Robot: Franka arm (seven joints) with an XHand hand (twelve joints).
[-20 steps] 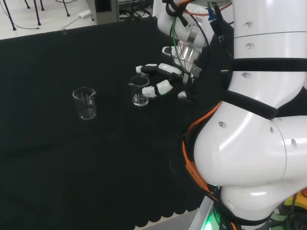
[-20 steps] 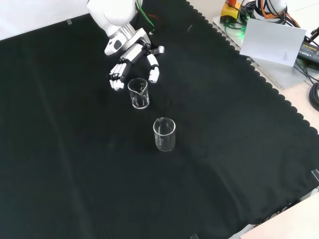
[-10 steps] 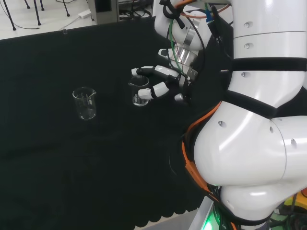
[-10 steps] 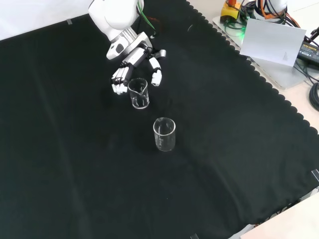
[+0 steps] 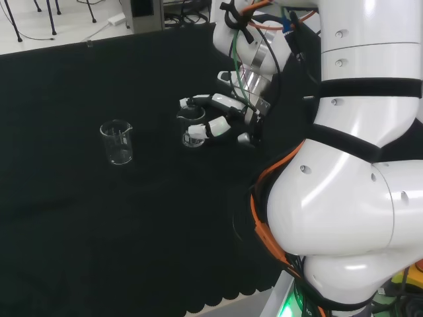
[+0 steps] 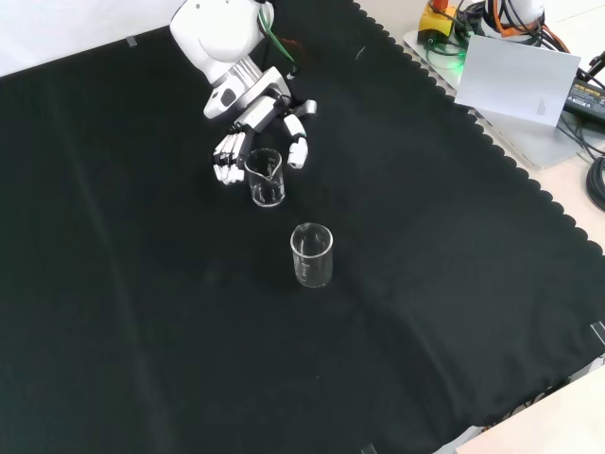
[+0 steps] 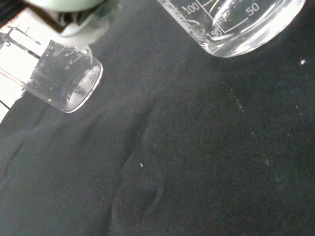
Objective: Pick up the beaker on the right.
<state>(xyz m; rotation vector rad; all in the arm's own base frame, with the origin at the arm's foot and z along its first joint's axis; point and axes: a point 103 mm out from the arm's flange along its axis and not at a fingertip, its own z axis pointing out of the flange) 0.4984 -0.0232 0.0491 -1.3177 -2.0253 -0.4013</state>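
Two clear glass beakers stand upright on the black cloth. In the head view the right-hand beaker (image 5: 192,127) stands next to the hand (image 5: 225,104), and the other beaker (image 5: 117,142) is apart, further left. In the front view the hand (image 6: 248,121) comes in from the top. Its fingers (image 6: 225,159) lie left of the near beaker (image 6: 266,177) and its thumb (image 6: 298,151) lies right of it, all only slightly bent. I cannot tell whether they touch the glass. The second beaker (image 6: 312,255) stands lower down. The wrist view shows the near beaker's base (image 7: 236,24) large and the other beaker (image 7: 66,81) beyond it.
The arm's big white links (image 5: 357,165) take up the right of the head view. In the front view the cloth's scalloped edge (image 6: 515,170) runs down the right, with a grey sheet (image 6: 515,80) and cables beyond it. Bare cloth (image 6: 142,312) spreads around the beakers.
The hand has moved only slightly closer to the right-hand beaker; fingers and thumb already stood on either side of it. Neither beaker has moved.
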